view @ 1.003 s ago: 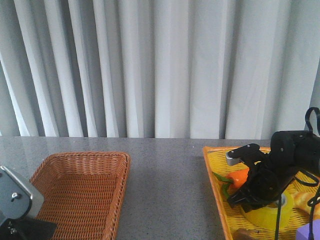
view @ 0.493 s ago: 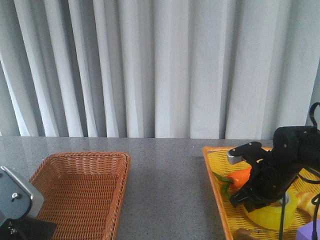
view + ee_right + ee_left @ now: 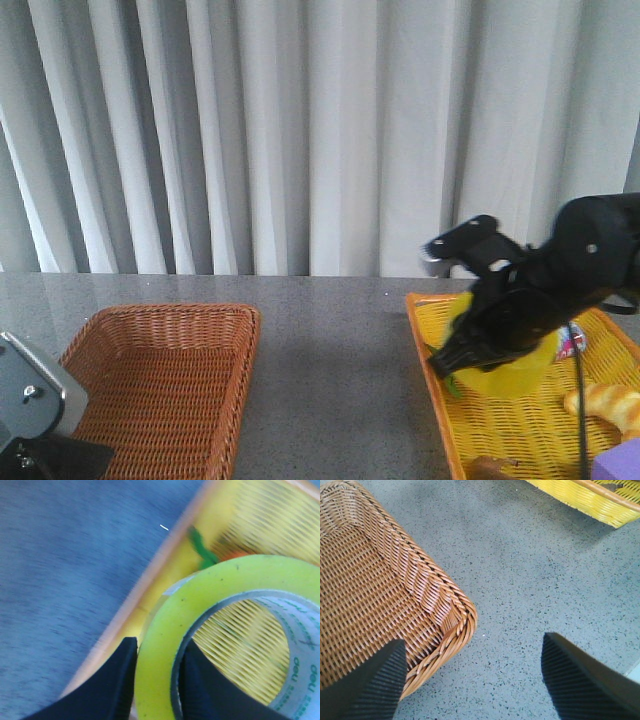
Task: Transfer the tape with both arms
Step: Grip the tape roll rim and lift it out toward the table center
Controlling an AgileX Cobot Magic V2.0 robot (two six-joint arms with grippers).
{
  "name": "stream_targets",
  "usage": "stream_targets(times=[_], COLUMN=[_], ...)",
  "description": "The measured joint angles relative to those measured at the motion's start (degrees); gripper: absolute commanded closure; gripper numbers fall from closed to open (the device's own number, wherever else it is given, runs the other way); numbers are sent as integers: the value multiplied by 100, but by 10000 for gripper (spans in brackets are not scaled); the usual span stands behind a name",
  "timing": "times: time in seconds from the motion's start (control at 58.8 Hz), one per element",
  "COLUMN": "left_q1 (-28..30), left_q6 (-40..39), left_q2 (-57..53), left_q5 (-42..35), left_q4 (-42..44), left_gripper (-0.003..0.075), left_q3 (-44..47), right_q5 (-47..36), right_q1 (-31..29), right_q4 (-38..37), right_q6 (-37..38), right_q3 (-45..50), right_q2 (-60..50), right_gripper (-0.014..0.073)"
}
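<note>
The tape [image 3: 503, 378], a wide yellow translucent roll, hangs above the left part of the yellow tray [image 3: 520, 440], held by my right gripper [image 3: 450, 365]. In the right wrist view the gripper [image 3: 155, 682] is shut on the roll's wall, one finger outside it and one inside the white printed core; the tape [image 3: 225, 577] fills that view, over the tray's rim. My left arm [image 3: 30, 410] sits low at the front left. My left gripper [image 3: 472, 680] is open and empty, above the grey table beside a corner of the wicker basket [image 3: 370, 580].
The brown wicker basket [image 3: 160, 380] stands at the left. The yellow tray holds a bread roll [image 3: 605, 400], a purple block [image 3: 622, 465], a small red-labelled can [image 3: 572, 345] and an orange vegetable with a green stem [image 3: 202, 550]. Grey table [image 3: 340, 380] lies between basket and tray.
My right gripper has lifted the tape off the tray floor and carried it up and a little left. The left arm has not moved.
</note>
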Motion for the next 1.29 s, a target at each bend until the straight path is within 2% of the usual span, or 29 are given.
stream_targets(times=[0.204, 0.425, 0.986, 1.122, 1.293], left_q1=[0, 0, 0, 0, 0], left_q6=[0, 0, 0, 0, 0], left_q2=[0, 0, 0, 0, 0], left_q5=[0, 0, 0, 0, 0], left_q4=[0, 0, 0, 0, 0], left_gripper=[178, 178, 178, 178, 178], left_q3=[0, 0, 0, 0, 0], right_q5=[-175, -384, -1226, -1316, -1400], right_q1=[959, 1555, 1639, 1639, 1639], right_q4=[84, 102, 214, 214, 218], right_q6=[-55, -142, -476, -486, -499], right_q3=[0, 0, 0, 0, 0], right_q2=[133, 583, 1487, 1530, 1552], right_gripper=[421, 421, 396, 331, 207])
